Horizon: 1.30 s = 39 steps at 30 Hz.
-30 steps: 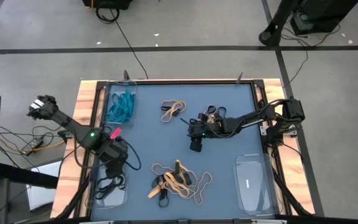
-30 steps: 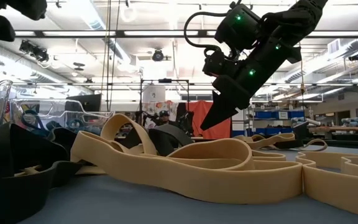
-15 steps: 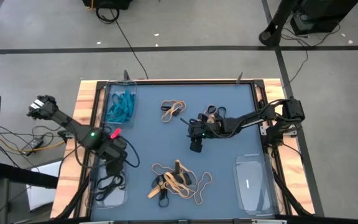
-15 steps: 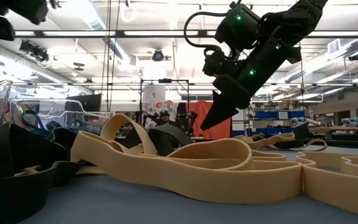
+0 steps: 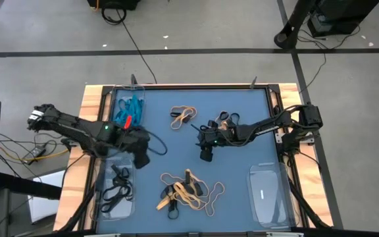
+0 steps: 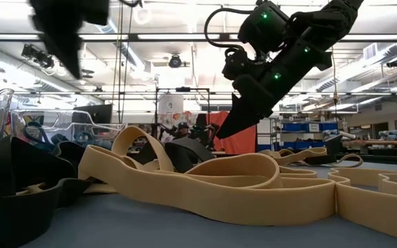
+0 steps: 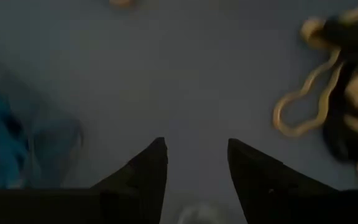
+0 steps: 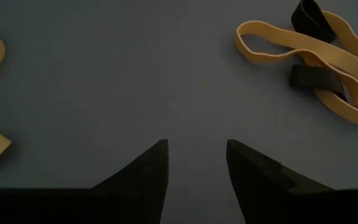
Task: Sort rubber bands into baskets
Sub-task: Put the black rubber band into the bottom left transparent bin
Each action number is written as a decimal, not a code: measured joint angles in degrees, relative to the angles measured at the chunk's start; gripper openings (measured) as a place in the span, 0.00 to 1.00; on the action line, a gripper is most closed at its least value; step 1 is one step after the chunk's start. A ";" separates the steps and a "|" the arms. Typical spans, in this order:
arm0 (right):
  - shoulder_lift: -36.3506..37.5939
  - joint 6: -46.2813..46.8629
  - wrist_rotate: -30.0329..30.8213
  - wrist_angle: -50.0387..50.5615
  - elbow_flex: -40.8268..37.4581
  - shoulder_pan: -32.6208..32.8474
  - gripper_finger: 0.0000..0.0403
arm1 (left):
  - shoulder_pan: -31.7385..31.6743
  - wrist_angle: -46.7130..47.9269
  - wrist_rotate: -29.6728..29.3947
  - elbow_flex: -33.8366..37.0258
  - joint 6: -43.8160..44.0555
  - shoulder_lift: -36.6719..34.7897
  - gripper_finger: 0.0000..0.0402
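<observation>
Nowhere between fingers [image 7: 148,177]: rubber bands [image 7: 303,106]

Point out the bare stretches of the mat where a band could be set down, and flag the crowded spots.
Bare: the far right corner of the mat, beyond the right gripper; and the strip between the tan-and-black pile and the empty right basket. Crowded: the near centre around that pile, the mixed cluster by the right arm, and the left edge, where the left gripper hangs.
</observation>
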State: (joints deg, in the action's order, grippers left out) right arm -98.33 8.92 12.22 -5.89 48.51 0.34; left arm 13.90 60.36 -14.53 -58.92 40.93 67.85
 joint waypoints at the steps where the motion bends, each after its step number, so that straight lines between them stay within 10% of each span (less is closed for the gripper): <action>1: -0.01 -0.01 -0.01 -0.03 0.00 0.00 0.43 | -1.43 -1.57 -0.05 0.00 -2.30 0.06 0.43; 16: -0.01 -0.12 -0.01 0.11 0.00 0.00 0.43 | -24.93 -35.57 -1.07 0.02 -42.24 16.27 0.43; 39: -0.01 -1.37 0.01 3.05 0.00 0.00 0.43 | -39.88 -46.62 5.43 0.02 -48.16 32.94 0.43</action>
State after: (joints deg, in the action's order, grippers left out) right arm -98.34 7.55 12.23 -2.84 48.51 0.34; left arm -25.98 13.74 -9.10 -58.89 -7.23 100.79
